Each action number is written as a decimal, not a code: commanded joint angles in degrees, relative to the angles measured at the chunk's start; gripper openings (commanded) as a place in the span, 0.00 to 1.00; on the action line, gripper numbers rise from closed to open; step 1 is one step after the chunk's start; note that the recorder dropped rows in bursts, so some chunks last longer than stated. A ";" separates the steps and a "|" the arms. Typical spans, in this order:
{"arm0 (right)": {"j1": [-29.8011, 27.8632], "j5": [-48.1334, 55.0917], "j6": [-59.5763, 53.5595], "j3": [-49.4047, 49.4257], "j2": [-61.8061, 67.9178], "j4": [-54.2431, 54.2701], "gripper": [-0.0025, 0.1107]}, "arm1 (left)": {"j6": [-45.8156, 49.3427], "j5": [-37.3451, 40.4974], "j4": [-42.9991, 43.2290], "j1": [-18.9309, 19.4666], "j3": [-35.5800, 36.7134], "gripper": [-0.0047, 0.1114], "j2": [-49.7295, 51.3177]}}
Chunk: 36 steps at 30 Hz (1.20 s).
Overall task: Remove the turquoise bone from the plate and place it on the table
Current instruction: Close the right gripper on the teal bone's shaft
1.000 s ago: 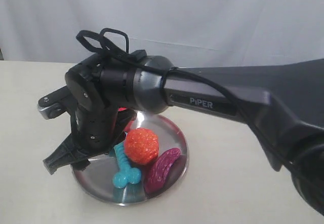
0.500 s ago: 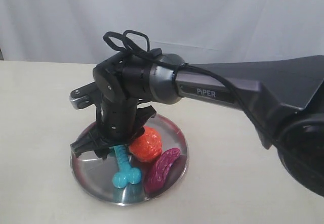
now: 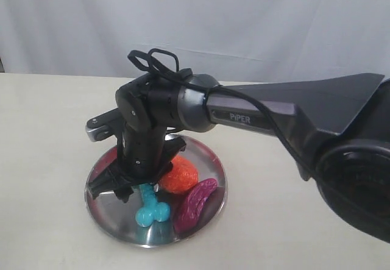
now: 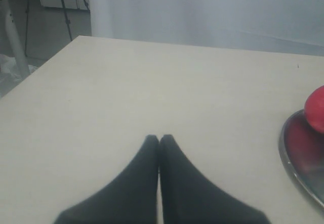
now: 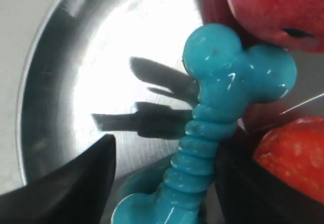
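1. The right gripper (image 3: 120, 192) is down inside the plate with its jaws apart. In the right wrist view (image 5: 167, 186) one dark finger (image 5: 76, 183) stands on each side of the bone's ribbed shaft. One finger is clear of the shaft. The other is close beside it, and I cannot tell whether it touches.
2. The left gripper (image 4: 159, 139) hangs over bare table with its two fingers pressed together and nothing between them.
3. The table (image 3: 42, 130) is cream and flat, and it carries the plate.
4. The plate (image 3: 106, 218) is round shiny steel with a raised rim. Its edge shows in the left wrist view (image 4: 293, 168).
5. An orange bumpy ball (image 3: 181, 175) sits near the middle of the plate, just beside the bone.
6. A purple curved toy (image 3: 195, 204) lies along the plate's right rim.
7. A red toy (image 5: 268, 6) touches one knobbed end of the bone.
8. The turquoise bone (image 3: 150, 206) lies flat on the plate, its near knobs pointing towards the front rim (image 5: 212, 118).
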 commanded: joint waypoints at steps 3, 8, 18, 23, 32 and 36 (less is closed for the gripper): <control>-0.36 -0.38 0.08 -0.34 0.52 -2.50 0.51 | -0.02 -0.04 0.02 -0.39 0.19 0.04 -0.07; -0.36 0.22 2.98 -0.34 0.52 -5.86 0.51 | -0.02 -0.04 0.02 -0.39 0.19 0.04 -0.07; -0.36 -0.12 2.99 -0.34 0.52 -5.86 0.51 | -0.02 -0.04 0.02 -0.39 0.19 0.04 -0.07; -0.36 -0.13 2.99 -0.34 0.63 -5.86 0.51 | -0.02 -0.04 0.02 -0.39 0.19 0.04 -0.07; -0.36 -0.01 2.99 -0.34 0.56 -6.07 0.51 | -0.02 -0.04 0.02 -0.39 0.19 0.04 -0.07; -0.36 -0.01 2.75 -0.34 1.76 -6.08 0.47 | -0.02 -0.04 0.02 -0.39 0.19 0.04 -0.07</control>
